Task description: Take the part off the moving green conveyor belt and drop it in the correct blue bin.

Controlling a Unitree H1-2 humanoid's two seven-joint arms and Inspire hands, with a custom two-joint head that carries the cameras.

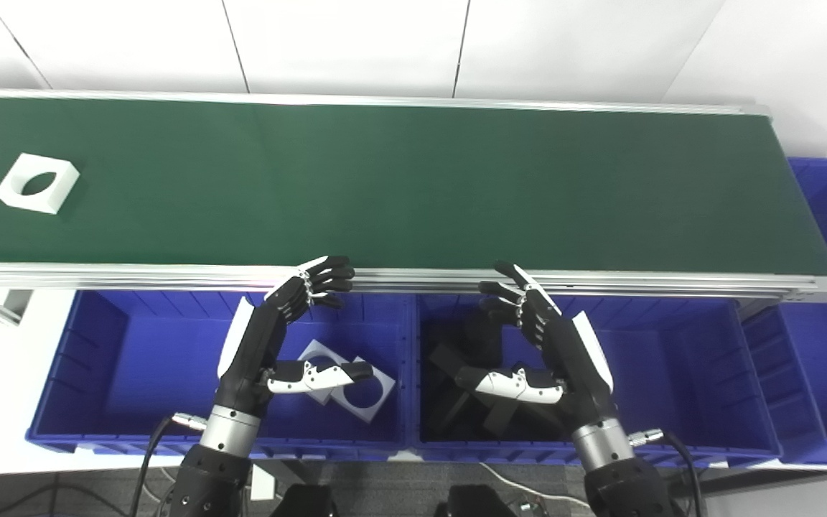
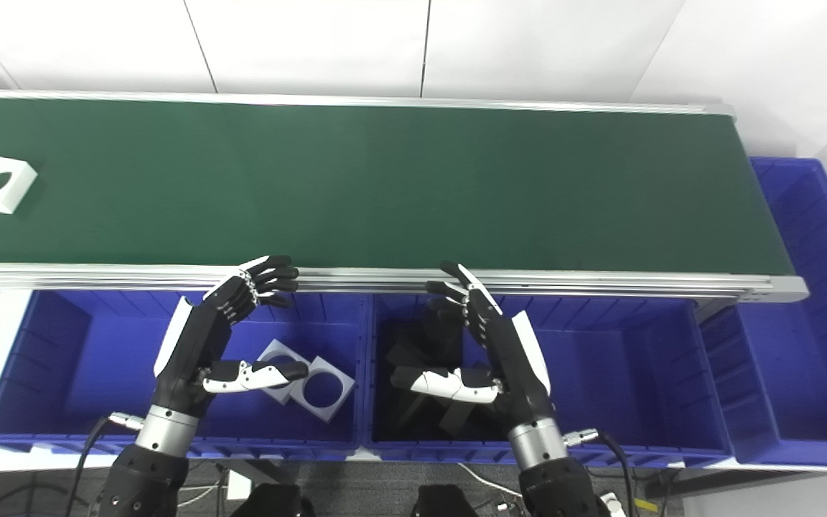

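Far left on the green conveyor belt (image 1: 413,179): a white square part (image 1: 36,183) with a round hole, lying flat. Below, left hand (image 1: 277,337) open, holding nothing, over the left blue bin (image 1: 119,359) with white parts (image 1: 356,384). Right hand (image 1: 535,345) open too, over the middle blue bin (image 1: 672,366) with black parts (image 1: 449,409).

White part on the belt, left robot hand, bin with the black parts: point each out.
white part (image 1: 36,183), left eye view, on its front rim.
left robot hand (image 1: 270,337), left eye view, on the palm.
bin with the black parts (image 1: 672,373), left eye view, on its bare floor.
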